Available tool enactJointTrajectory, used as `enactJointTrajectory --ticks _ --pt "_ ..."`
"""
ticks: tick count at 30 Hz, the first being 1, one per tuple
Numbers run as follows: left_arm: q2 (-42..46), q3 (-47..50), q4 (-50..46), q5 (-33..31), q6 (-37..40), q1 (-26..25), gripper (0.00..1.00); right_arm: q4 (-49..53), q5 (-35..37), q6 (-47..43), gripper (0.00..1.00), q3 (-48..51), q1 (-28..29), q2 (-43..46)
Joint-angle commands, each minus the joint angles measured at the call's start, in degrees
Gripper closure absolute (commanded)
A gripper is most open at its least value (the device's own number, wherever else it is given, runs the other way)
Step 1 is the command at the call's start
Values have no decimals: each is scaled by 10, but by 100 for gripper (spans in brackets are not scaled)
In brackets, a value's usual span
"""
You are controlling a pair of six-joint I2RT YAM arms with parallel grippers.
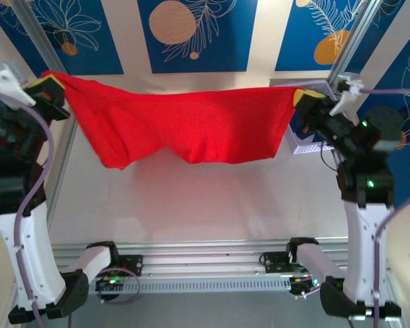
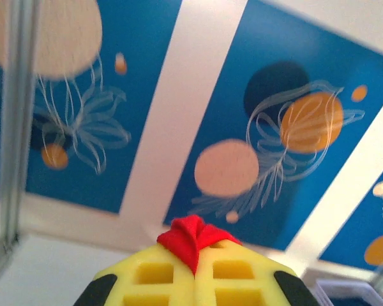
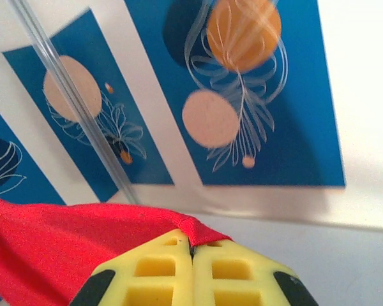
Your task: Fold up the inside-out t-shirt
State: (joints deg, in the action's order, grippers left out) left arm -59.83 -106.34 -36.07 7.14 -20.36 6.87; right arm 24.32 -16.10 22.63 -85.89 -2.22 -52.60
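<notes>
Though taut and aloft, t-shirt (image 1: 191,126) sleeves and neckline indistinct.

1 red tee (image 1: 191,130), 2 tools (L tool (image 1: 52,85), R tool (image 1: 303,98)), 1 table (image 1: 191,205).

The t-shirt (image 1: 191,126) is bright red and plain. At its two ends, the left gripper (image 2: 195,271) and the right gripper (image 3: 191,255) are yellow with black corners. Behind the t-shirt, the wall panels (image 1: 191,34) are deep blue with orange and peach circles and thin white leaf drawings; cream stripes run between them. Below the t-shirt, the table (image 1: 205,205) is pale grey-white. The left arm (image 1: 29,260) and the right arm (image 1: 361,239) are white with black joints, and the cables (image 1: 35,184) are purple.
</notes>
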Motion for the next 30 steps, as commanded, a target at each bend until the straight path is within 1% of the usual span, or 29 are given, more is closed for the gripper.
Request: enactJointTrajectory --ticks 1,3,5,10,13,16,19,22,25,30 --pt "-21 -105 -58 -44 60 7 100 80 56 -32 100 -31 -2 19" --pt "-34 -165 -80 -44 75 7 100 95 66 -38 100 -51 -2 38" --pt "-43 -198 -93 -40 87 7 100 98 79 -43 100 -62 -2 51" --pt "-89 -223 -102 -42 99 6 100 102 89 -49 100 -84 -2 38" --pt "-153 -255 -101 -49 107 7 100 92 111 -59 100 -97 -2 8" --pt "-233 -301 -94 -43 102 7 100 76 151 -79 100 -106 -2 -48" --pt "-318 -373 -99 -26 93 7 100 64 148 -84 100 -128 -2 -105" --pt "-376 -459 -107 -12 82 7 100 58 145 -87 100 -160 -2 -141" --pt "-383 -479 -81 6 70 7 100 64 135 -85 100 -200 -2 -165" --pt "-345 -476 -77 11 67 7 100 78 116 -81 100 -247 -2 -174"
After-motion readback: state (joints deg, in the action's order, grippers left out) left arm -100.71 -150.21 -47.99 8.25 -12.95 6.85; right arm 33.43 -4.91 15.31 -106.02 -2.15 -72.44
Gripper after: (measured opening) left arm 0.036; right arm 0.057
